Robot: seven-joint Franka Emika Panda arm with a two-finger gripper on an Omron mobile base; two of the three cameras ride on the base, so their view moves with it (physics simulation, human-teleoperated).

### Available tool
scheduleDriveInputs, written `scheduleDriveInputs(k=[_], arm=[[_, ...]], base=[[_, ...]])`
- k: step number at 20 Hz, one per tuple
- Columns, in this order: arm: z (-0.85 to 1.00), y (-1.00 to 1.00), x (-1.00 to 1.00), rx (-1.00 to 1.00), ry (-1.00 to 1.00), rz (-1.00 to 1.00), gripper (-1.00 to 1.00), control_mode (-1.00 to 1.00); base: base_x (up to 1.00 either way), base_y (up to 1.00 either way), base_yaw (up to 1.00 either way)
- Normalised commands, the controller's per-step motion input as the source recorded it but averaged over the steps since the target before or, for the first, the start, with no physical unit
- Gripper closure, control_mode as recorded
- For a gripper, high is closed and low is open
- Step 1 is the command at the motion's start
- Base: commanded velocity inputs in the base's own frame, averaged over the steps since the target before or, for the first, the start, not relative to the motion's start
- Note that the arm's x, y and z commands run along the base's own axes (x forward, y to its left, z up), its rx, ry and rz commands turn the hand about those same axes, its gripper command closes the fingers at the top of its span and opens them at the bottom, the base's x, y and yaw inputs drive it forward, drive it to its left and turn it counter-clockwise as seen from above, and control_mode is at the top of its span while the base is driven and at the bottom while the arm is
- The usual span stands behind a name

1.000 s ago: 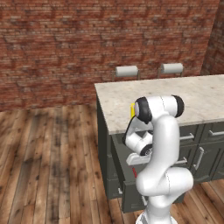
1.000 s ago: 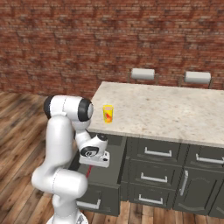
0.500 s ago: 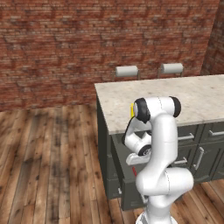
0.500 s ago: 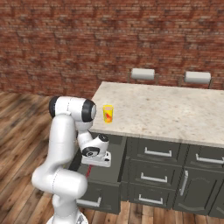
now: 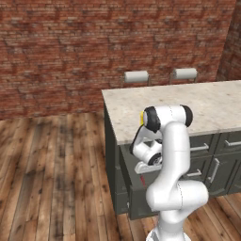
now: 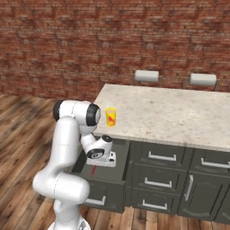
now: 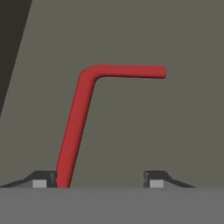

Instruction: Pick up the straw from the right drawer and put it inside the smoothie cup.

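The pick-up step is in hand. The gripper [image 7: 101,180] is seen low over the floor of the right drawer [image 6: 104,179], which stands pulled out of the island below the counter [image 6: 179,114]. In the hand view the straw [image 7: 78,122] lies flat on the dark grey drawer floor, its long shaft running up from the bottom edge and its short bent end turned off to one side at the top. The two fingertips [image 7: 43,178] are spread wide apart, with nothing pinched between them. The shaft is seen touching or just beside one fingertip, not centred in the gap; the other tip stands well apart from it. Whether contact is made with that tip cannot be told.

In the right base view the straw [image 6: 93,170] shows as a thin red line just under the hand, inside the drawer. The smoothie cup [image 6: 110,117] stands upright on the counter near its front edge, above and just beside the open drawer. In the left base view the cup is mostly hidden behind the arm's elbow.

Judged from this, the grasp is not yet made. The next move calls for a small sideways shift so the shaft is centred between the tips, then a closing. A thin round stick on a flat floor is judged likely to roll or slip away if the tips close off-centre. After that a lift clear of the drawer and a carry up to the cup are needed.
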Motion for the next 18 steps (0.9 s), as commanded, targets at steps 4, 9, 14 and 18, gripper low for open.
scheduleDriveInputs(k=[4,9,14,18], arm=[[-0.47,0.15,0.0,-0.06,0.0,-0.01,-1.0,-1.0],[-0.29,0.19,-0.04,-0.04,0.0,-0.03,-1.0,-1.0],[-0.1,0.17,-0.23,-0.02,0.0,-0.04,-1.0,-1.0],[-0.27,0.09,-0.14,-0.02,0.0,-0.05,-1.0,-1.0]], base=[[0.0,0.0,0.0],[0.0,0.0,0.0],[0.0,0.0,0.0],[0.0,0.0,0.0]])
